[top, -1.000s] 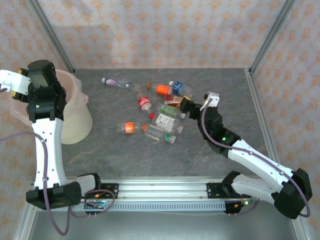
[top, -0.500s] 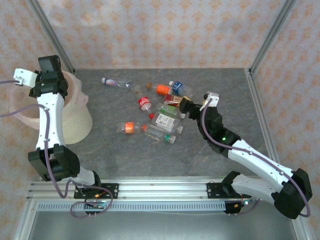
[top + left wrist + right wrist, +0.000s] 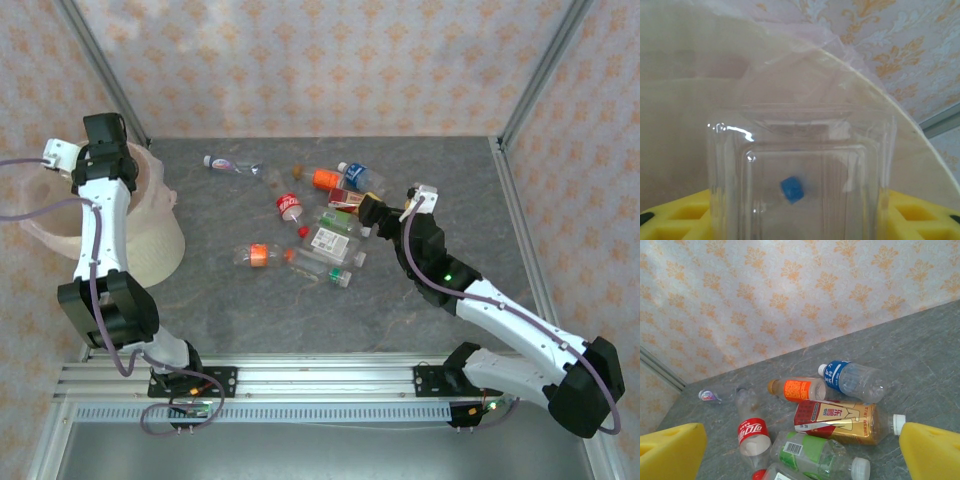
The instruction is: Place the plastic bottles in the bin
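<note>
- One grey tabletop [image 3: 250, 310], carrying the bin [image 3: 150, 250] and the loose bottles.
- Two arms. Left arm [image 3: 95, 250] reared steeply up from its base, wrist bent over the bin. Right arm [image 3: 500, 310] stretched low and diagonally toward the middle of the tabletop.
- One bin, pale beige with a pinkish bag folded over the rim. Directly beneath and beyond the left pincer [image 3: 800, 222], well apart from the right pincer [image 3: 362, 209], off to its left.
- Left pincer opening to let go of one clear bottle [image 3: 800, 170], yellow fingers [image 3: 670, 220] to either side, the bagged rim curving just beyond.
- Right pincer released, yellow fingers spread wide, gripping nothing.
- Roughly ten plastic bottles [image 3: 330, 238] lying loose on the tabletop, exact count lost where they overlap. All ahead and left of the right pincer.
- Nearest its fingertips: one red-and-gold bottle [image 3: 835, 420] and one green-label bottle [image 3: 812, 455].
- Farther ahead: one blue-label bottle [image 3: 852, 382], one orange-label bottle [image 3: 797, 389], one red-label bottle [image 3: 752, 432].
- Farthest from it: one small bottle [image 3: 225, 163] lying alone toward the back left.
</note>
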Tool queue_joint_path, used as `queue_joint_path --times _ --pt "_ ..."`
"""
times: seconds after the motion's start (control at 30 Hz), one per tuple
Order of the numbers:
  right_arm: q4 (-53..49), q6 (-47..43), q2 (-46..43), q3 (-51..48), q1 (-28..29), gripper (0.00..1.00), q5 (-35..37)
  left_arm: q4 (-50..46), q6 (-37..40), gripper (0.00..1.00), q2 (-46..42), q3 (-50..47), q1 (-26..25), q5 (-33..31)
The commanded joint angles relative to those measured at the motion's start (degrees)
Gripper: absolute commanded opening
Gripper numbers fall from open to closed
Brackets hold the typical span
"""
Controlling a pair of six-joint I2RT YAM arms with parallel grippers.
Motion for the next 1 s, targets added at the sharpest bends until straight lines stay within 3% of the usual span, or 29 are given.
queue_joint_path --times 0.0,0.07,0.27,0.67,0.8,0.97 --pt "-0.98 0.65 -0.43 1.95 -0.26 0.99 -0.31 -1.81 0.66 0.72 0.18 -0.17 0.41 1.87" --pt "-1.07 0.63 -0.52 1.95 -0.26 0.99 -0.29 -2.62 0.77 0.83 0.05 0.37 0.41 2.78" --pt "-1.16 0.47 -0.61 1.69 -0.26 0.99 -0.06 -4.71 1.35 0.97 0.08 2.41 0.40 5.18" --pt "-7.93 6.07 3.61 2.12 -0.26 0.99 1.34 -2.67 9.19 1.00 -7.86 3.71 -1.14 18.75" --pt "-9.53 2.14 6.62 2.48 -0.34 0.99 -4.25 0.09 13.51 1.00 -12.11 2.04 -6.01 23.03" --pt "-13.25 -1.06 9.59 4.37 -0.52 0.99 -9.22 2.68 14.80 1.00 -16.26 -2.30 -16.79 26.41"
